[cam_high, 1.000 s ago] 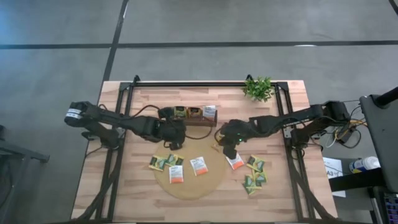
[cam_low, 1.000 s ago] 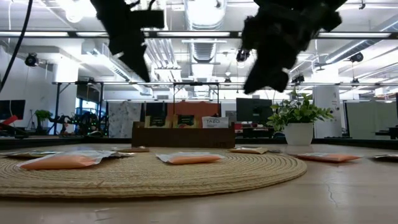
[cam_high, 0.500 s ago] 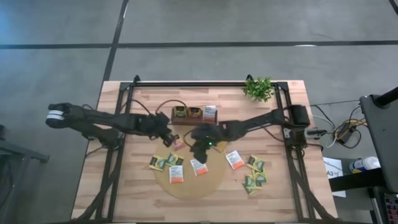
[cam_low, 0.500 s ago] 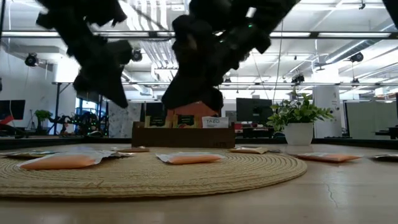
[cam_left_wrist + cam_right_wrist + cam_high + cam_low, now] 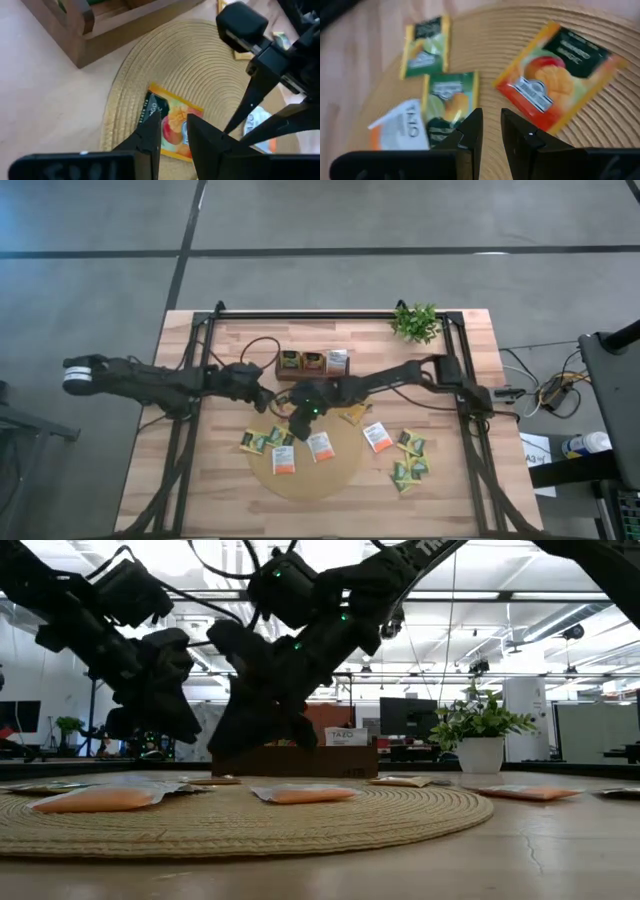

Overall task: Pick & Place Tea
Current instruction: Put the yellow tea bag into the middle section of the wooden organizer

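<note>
Few tea packets (image 5: 313, 362) already standing in tray (image 5: 310, 376); most being left scattered over round mat (image 5: 340, 465) and bench (image 5: 220, 490). Left hand (image 5: 172, 131) and right hand (image 5: 489, 131) being held narrowly parted, empty, over mat.

Wooden table (image 5: 210, 490) with a round woven mat (image 5: 340, 465) at 6 o'clock, dark compartment tray (image 5: 312, 375) at centre, potted plant (image 5: 416, 322) at 1 o'clock.
</note>
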